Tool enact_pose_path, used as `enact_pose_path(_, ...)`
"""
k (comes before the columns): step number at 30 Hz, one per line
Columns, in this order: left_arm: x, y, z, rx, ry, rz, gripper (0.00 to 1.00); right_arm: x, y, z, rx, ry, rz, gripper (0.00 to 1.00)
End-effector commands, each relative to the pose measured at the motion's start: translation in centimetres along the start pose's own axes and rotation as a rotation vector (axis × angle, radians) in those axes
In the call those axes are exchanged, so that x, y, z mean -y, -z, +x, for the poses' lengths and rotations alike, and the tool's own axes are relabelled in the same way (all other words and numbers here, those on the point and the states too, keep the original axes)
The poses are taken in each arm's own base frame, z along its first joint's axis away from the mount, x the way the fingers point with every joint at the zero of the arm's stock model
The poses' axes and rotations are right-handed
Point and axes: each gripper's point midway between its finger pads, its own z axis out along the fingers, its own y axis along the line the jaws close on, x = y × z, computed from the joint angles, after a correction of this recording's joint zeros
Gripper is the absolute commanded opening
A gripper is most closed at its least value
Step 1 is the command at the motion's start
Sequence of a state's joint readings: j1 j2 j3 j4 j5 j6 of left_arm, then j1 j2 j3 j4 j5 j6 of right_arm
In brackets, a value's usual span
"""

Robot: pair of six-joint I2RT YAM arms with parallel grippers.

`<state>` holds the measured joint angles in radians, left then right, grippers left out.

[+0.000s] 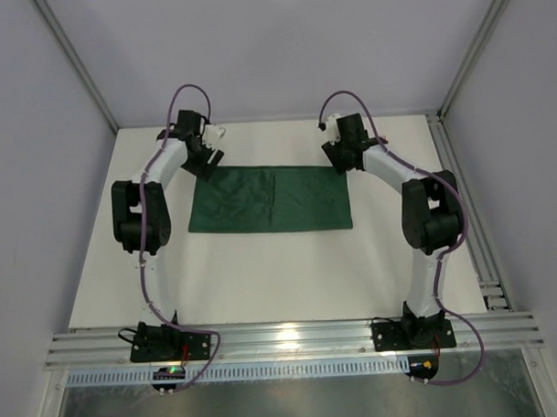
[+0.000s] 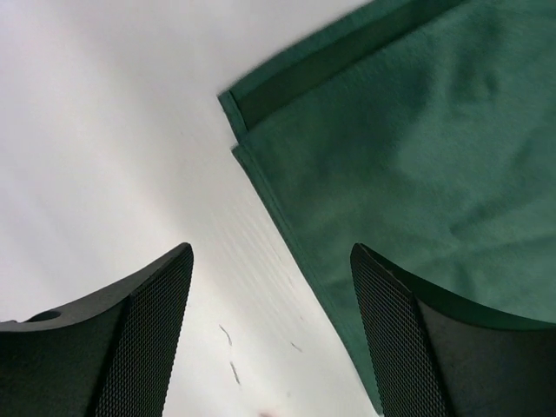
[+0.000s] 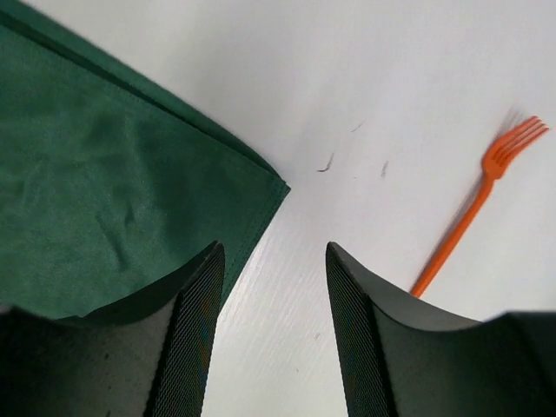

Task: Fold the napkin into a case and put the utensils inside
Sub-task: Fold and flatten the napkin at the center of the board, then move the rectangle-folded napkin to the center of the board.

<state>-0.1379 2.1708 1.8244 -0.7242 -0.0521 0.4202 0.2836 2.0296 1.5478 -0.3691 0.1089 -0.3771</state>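
Observation:
The dark green napkin [image 1: 269,198] lies flat on the white table, folded double into a wide rectangle; no case is in view. Two stacked layers show at its corner [image 2: 417,148] in the left wrist view. My left gripper [image 1: 206,161] [image 2: 271,252] hovers open over the far left corner, one finger above bare table and the other above cloth. My right gripper [image 1: 339,159] [image 3: 274,248] stands open at the far right corner of the napkin [image 3: 104,174]. Of the utensils, an orange fork [image 3: 473,208] lies on the table to the right of that gripper, apart from the cloth. In the top view the fork is hidden.
White table surface [image 1: 262,273] stretches between the napkin and the arm bases. Aluminium rails run along the near edge [image 1: 292,338] and the right side [image 1: 461,202]. Pale walls enclose the table on three sides.

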Motion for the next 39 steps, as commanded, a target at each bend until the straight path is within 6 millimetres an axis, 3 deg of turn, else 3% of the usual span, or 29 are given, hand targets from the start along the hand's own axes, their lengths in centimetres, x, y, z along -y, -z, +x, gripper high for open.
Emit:
enact_pose_path(1,-0.1,6.3,-1.1,0.114,0.097,0.07,0.76,2.8,6.1,-3.7,0.154,-0.168,0.105,0.54)
enact_pose_path(2,0.8,7.2,0.9,0.086,0.13,0.108,0.76,2.7,8.1,-4.0,0.185,-0.238,0.103,0.55)
enact_pose_path(3,0.9,7.6,2.2,0.068,0.154,0.127,0.75,2.0,8.7,-3.1,0.171,-0.274,0.083,0.54)
enact_pose_path(4,1.7,7.8,3.3,0.055,0.166,0.163,0.72,0.5,8.5,-1.0,0.123,-0.335,0.047,0.54)
enact_pose_path(5,2.3,7.9,4.6,0.033,0.175,0.18,0.71,-0.1,9.3,-0.2,0.109,-0.365,0.021,0.55)
enact_pose_path(6,3.7,7.8,7.0,-0.012,0.183,0.206,0.69,-1.4,9.3,1.6,0.049,-0.384,-0.016,0.55)
enact_pose_path(9,5.7,7.2,10.3,-0.071,0.183,0.243,0.66,-4.8,9.1,6.6,-0.074,-0.479,-0.089,0.54)
enact_pose_path(10,6.1,7.0,10.8,-0.078,0.187,0.249,0.66,-5.4,9.2,7.3,-0.08,-0.494,-0.101,0.54)
enact_pose_path(12,6.6,6.5,11.4,-0.086,0.195,0.259,0.66,-7.0,9.5,8.6,-0.087,-0.533,-0.155,0.55)
enact_pose_path(18,6.9,5.4,12.4,-0.098,0.238,0.264,0.65,-8.6,9.7,11.5,-0.124,-0.576,-0.199,0.55)
enact_pose_path(29,8.3,3.8,13.7,-0.153,0.28,0.313,0.49,-10.3,8.6,13.0,-0.143,-0.661,-0.308,0.51)
enact_pose_path(35,8.9,3.6,13.8,-0.158,0.289,0.344,0.35,-10.9,8.6,13.0,-0.156,-0.672,-0.337,0.3)
enact_pose_path(38,9.6,3.7,14.2,-0.173,0.288,0.378,0.22,-11.0,8.7,13.2,-0.166,-0.675,-0.34,0.15)
enact_pose_path(39,9.7,3.7,14.3,-0.177,0.283,0.382,0.12,-11.1,8.7,13.4,-0.171,-0.675,-0.341,0.12)
